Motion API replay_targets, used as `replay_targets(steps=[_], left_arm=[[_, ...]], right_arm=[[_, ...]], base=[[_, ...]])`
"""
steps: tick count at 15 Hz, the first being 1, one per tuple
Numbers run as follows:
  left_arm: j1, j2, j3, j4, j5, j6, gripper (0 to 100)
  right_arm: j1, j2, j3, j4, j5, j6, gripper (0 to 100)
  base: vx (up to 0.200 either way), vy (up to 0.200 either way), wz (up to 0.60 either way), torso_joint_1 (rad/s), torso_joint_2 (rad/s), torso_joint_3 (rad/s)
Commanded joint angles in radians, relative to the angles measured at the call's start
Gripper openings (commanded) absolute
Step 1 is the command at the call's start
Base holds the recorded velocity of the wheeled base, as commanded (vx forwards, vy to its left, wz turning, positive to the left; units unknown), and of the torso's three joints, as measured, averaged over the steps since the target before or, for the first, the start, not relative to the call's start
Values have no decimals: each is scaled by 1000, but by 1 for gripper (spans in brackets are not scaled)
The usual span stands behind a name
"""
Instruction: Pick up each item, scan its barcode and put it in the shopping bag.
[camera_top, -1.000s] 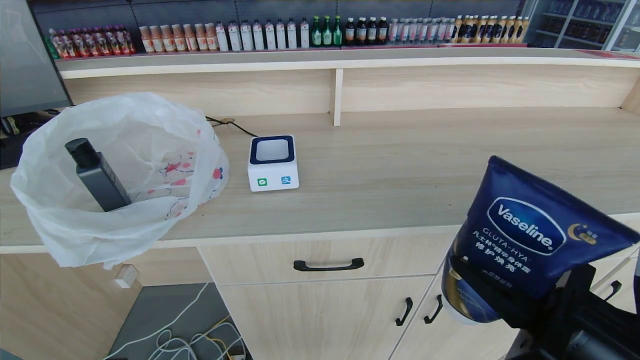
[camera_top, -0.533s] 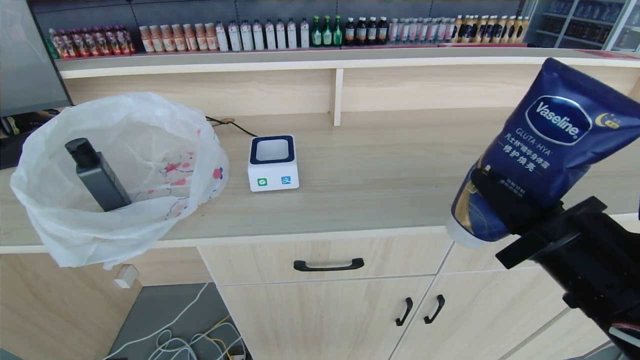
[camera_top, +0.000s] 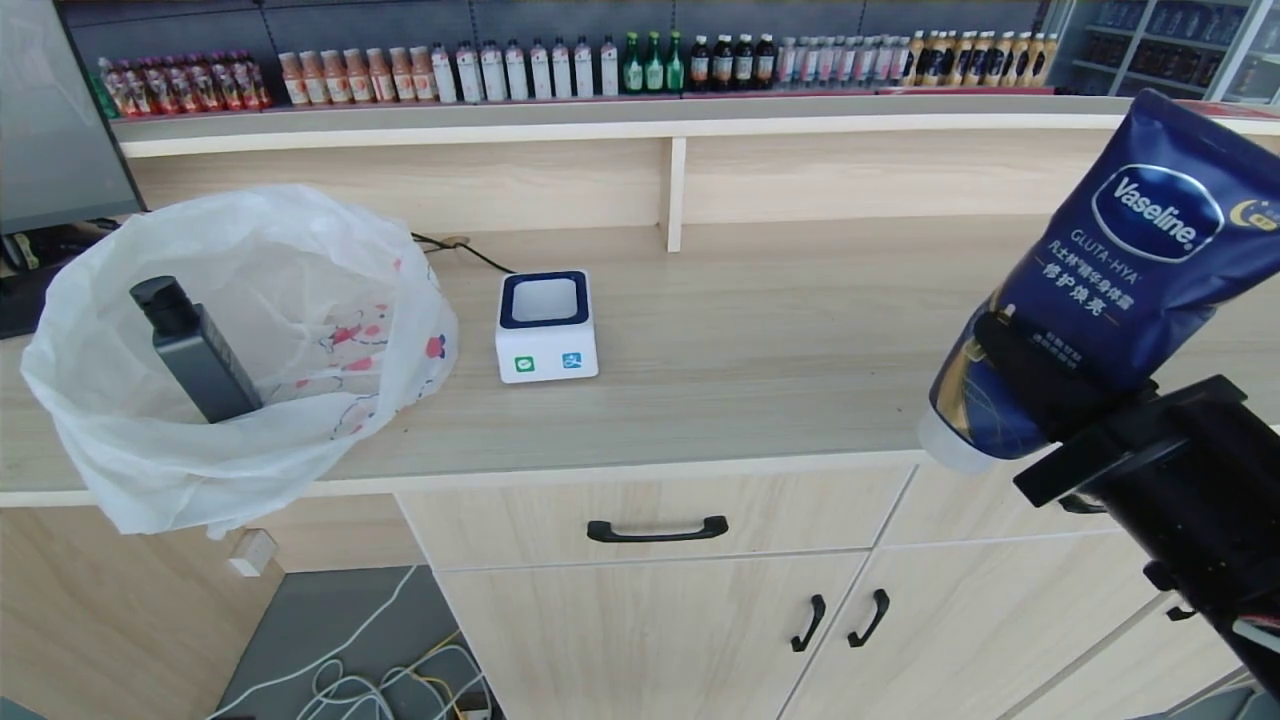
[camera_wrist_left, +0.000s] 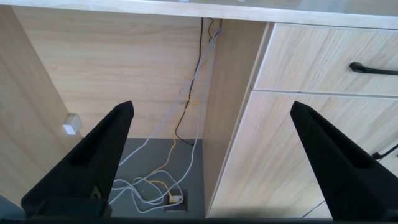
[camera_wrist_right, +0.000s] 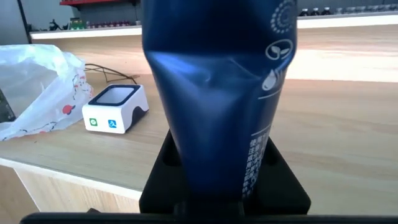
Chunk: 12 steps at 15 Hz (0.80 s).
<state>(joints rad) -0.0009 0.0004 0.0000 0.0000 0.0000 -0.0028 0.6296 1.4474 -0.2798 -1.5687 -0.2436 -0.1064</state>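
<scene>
The right gripper (camera_top: 1050, 392) is clamping a dark blue lotion tube (camera_top: 1125, 265) just above its white cap (camera_top: 945, 450). It is holding the tube in the air over the right end of the wooden counter (camera_top: 800, 330), tilted, with the cap end lowest. One black finger is crossing the front of the tube; the other is hiding behind it. The tube's flat crimped end is running off the edge of the head view, and the right wrist view is cutting off its upper part too, so where the barcode lies cannot be made out.

The white scanner (camera_top: 546, 325), its dark-rimmed window facing up, is sitting on the counter well apart from the tube and just beside the white plastic shopping bag (camera_top: 300, 235). A dark grey bottle (camera_top: 200, 360) with a black top is leaning inside the bag, its base hiding among the folds.

The left gripper (camera_wrist_left: 208, 168) is hanging below the countertop with its fingers spread wide and nothing between them, facing the cabinet front (camera_wrist_left: 298, 124) and loose cables (camera_wrist_left: 161, 186) trailing to the floor.
</scene>
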Motion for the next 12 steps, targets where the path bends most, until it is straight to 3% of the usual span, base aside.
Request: replay_targets(steps=[1,9,12], left_arm=[[-1,0,0,0,0,0,100],[1,0,0,0,0,0,100],[1,0,0,0,0,0,100]], right_arm=[[-50,37,-24,1,33,-1,0],[-82,51,-27,1,47,-1,0],[-82,53,-27,1,50,-1,0]], base=[[0,0,0,0,0,0],[0,0,0,0,0,0],[0,200,0,2,2,2]])
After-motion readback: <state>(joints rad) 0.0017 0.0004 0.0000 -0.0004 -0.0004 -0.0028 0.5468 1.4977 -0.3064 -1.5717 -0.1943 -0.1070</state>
